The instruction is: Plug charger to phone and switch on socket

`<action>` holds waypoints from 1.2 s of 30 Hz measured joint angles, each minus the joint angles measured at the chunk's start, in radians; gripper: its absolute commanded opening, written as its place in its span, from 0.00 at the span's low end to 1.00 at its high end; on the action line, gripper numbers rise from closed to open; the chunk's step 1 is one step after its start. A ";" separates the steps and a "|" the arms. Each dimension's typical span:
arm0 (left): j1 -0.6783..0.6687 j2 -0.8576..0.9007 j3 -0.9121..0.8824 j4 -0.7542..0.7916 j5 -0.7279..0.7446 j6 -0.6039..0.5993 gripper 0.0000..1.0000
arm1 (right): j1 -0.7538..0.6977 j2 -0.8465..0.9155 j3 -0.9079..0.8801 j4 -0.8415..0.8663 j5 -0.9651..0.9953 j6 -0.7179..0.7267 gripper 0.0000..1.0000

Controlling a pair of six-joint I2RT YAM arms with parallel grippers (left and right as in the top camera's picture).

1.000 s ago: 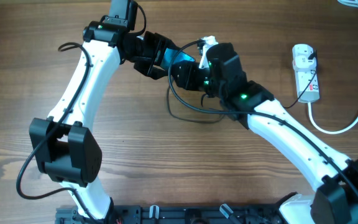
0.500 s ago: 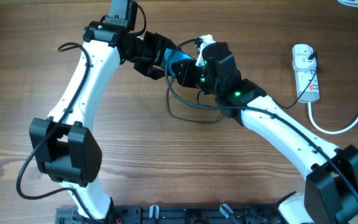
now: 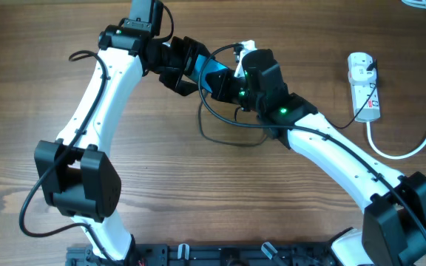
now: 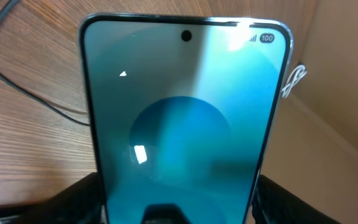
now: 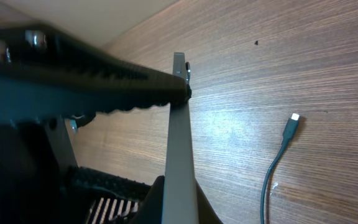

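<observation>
The phone [image 3: 214, 72] is held above the table between both grippers, its screen lit turquoise. My left gripper [image 3: 189, 68] is opening at its lower sides; in the left wrist view the phone [image 4: 185, 124] fills the frame between the left gripper's fingers [image 4: 179, 205]. My right gripper [image 3: 233, 80] grips the phone's other end; in the right wrist view the phone [image 5: 180, 137] shows edge-on between the right gripper's fingers [image 5: 180, 202]. The charger's black cable [image 3: 228, 139] loops on the table below, with its plug tip [image 5: 294, 118] lying free. The white socket [image 3: 363, 85] lies at the far right.
The socket's white lead [image 3: 420, 140] curves off to the right table edge. A black plug sits in the socket's top end [image 3: 372, 70]. The black cable also passes at the left in the left wrist view [image 4: 17, 81].
The right gripper has closed onto the phone's end. The left gripper with the phone has barely moved.
</observation>
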State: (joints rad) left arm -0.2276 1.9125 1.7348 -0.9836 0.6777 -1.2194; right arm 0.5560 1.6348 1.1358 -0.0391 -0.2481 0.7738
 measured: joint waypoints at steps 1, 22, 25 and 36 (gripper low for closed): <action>0.000 0.000 0.000 0.002 0.002 -0.002 1.00 | 0.000 0.000 0.000 -0.003 -0.006 -0.002 0.04; 0.162 -0.011 0.002 -0.039 0.167 0.691 0.99 | -0.172 -0.161 0.000 -0.099 -0.207 0.014 0.04; 0.172 -0.033 0.002 -0.068 0.189 0.774 0.99 | -0.224 -0.264 -0.012 -0.166 -0.223 0.015 0.04; 0.159 -0.106 0.004 -0.137 0.255 0.927 1.00 | -0.307 -0.555 -0.666 0.575 -0.220 0.441 0.04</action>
State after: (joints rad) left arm -0.0681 1.8069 1.7386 -1.1206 0.9329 -0.2928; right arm 0.2489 1.0794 0.4702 0.5354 -0.4679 1.2148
